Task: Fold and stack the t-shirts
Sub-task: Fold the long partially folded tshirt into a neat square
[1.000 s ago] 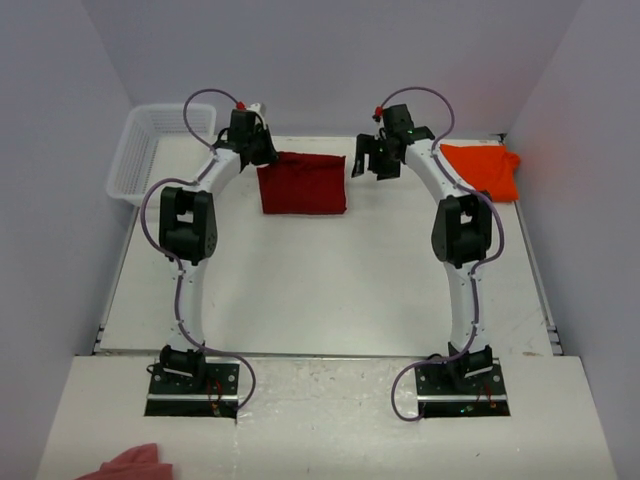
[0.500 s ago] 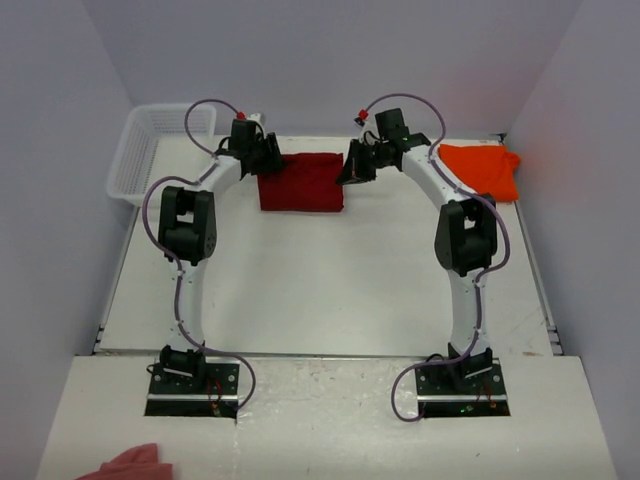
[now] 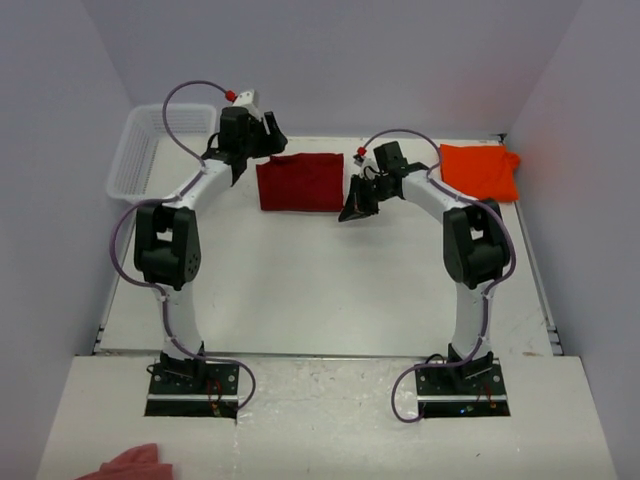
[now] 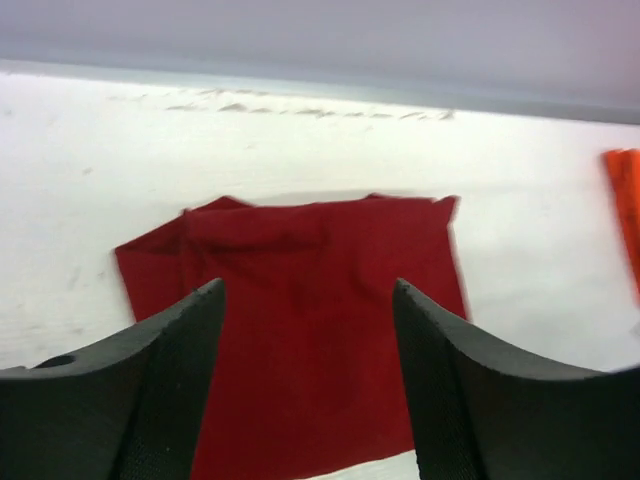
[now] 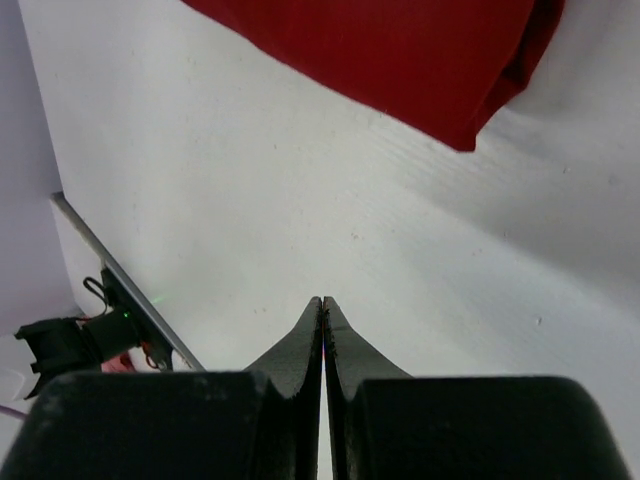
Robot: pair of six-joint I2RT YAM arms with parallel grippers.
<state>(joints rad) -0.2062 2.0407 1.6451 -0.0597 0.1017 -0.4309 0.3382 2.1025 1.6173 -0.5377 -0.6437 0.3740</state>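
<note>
The dark crimson t-shirt (image 3: 300,182) lies folded into a flat rectangle at the back middle of the table. In the left wrist view this red shirt (image 4: 300,235) lies below and ahead of my fingers. My left gripper (image 3: 262,143) hovers at the shirt's back left corner, and its jaws (image 4: 308,290) are open and empty. My right gripper (image 3: 352,208) is shut on nothing just off the shirt's front right corner, over bare table (image 5: 323,300), with the red cloth (image 5: 400,50) ahead of it. The bright orange t-shirt (image 3: 480,170) lies folded at the back right.
A white mesh basket (image 3: 150,150) stands at the back left beside the table. A pale pink cloth scrap (image 3: 135,462) lies on the near ledge at the bottom left. Grey walls close in the back and both sides.
My left gripper opened and drew up and back from the red shirt's left edge. My right gripper shut and swung from the shirt's right edge down toward its front right corner.
</note>
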